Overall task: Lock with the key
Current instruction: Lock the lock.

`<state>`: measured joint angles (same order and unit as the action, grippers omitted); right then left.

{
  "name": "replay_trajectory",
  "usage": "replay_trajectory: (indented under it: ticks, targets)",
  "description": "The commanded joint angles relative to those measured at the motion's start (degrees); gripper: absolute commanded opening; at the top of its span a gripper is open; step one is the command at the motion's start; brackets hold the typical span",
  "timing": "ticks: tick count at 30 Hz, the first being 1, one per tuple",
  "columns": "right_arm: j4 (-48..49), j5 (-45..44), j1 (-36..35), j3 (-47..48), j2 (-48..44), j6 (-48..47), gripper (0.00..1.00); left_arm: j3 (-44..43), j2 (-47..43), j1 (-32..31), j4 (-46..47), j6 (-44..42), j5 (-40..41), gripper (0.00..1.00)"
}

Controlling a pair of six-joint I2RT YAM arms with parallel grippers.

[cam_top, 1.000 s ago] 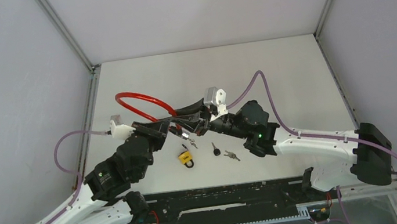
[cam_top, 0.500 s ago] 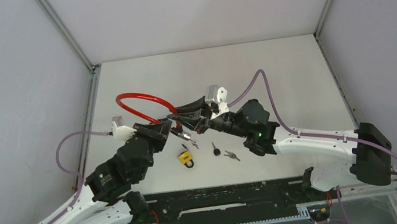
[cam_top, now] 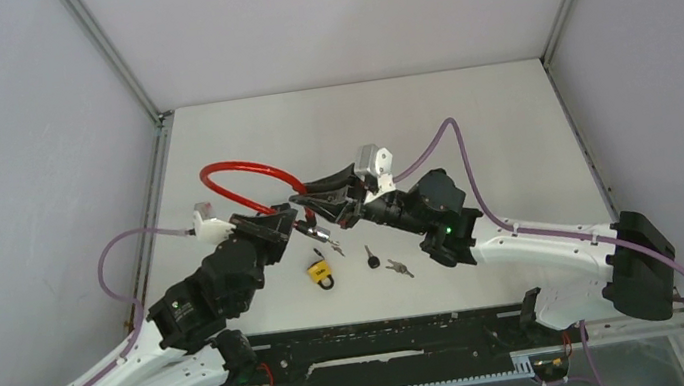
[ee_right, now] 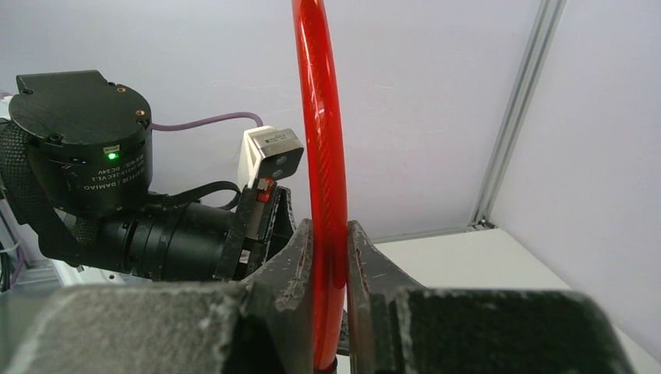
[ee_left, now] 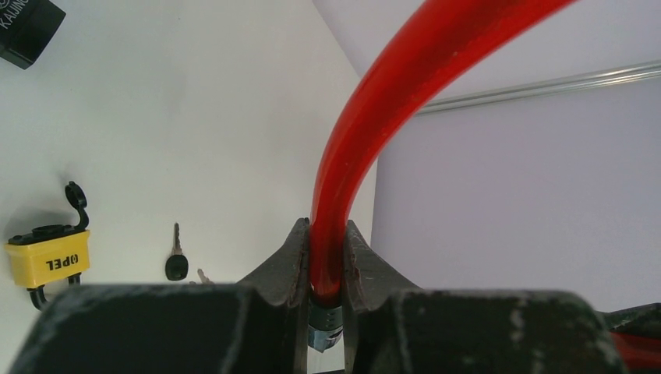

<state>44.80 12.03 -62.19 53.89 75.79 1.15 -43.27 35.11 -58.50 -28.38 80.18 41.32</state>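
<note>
A red cable lock (cam_top: 236,170) loops up over the table, and each end is held by one gripper. My left gripper (cam_top: 289,220) is shut on one end of the red cable (ee_left: 366,125), just above its dark end piece (ee_left: 326,323). Facing it from the right, my right gripper (cam_top: 317,202) is shut on the other end of the cable (ee_right: 323,156). The two held ends sit close together above the table. A black-headed key (cam_top: 370,255) lies flat on the table below them, and it also shows in the left wrist view as the key (ee_left: 176,261).
A yellow padlock (cam_top: 321,273) (ee_left: 47,261) lies near the front of the table. A small bunch of keys (cam_top: 399,268) lies right of the black key, and another small key (cam_top: 331,246) sits just under the grippers. The left arm's wrist (ee_right: 86,156) fills the left of the right wrist view.
Both grippers, still shut on the cable ends, have shifted slightly, and the red loop has moved a little with them. The things on the table have not moved.
</note>
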Motion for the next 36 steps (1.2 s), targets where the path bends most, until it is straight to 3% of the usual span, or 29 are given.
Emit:
replay_trajectory:
  ticks: [1,18,36]
  targets:
    - [4.4,3.5,0.0,-0.3,-0.9,2.1,0.00,0.1,-0.3,-0.5,3.4,2.1,-0.3,0.00]
    - [2.6,2.3,0.1,-3.4,-1.7,-0.9,0.00,-0.1,-0.9,-0.5,4.0,3.1,-0.6,0.00]
    - [8.2,0.7,3.1,-3.4,-1.7,1.0,0.00,0.7,1.1,-0.5,5.7,2.8,-3.2,0.00]
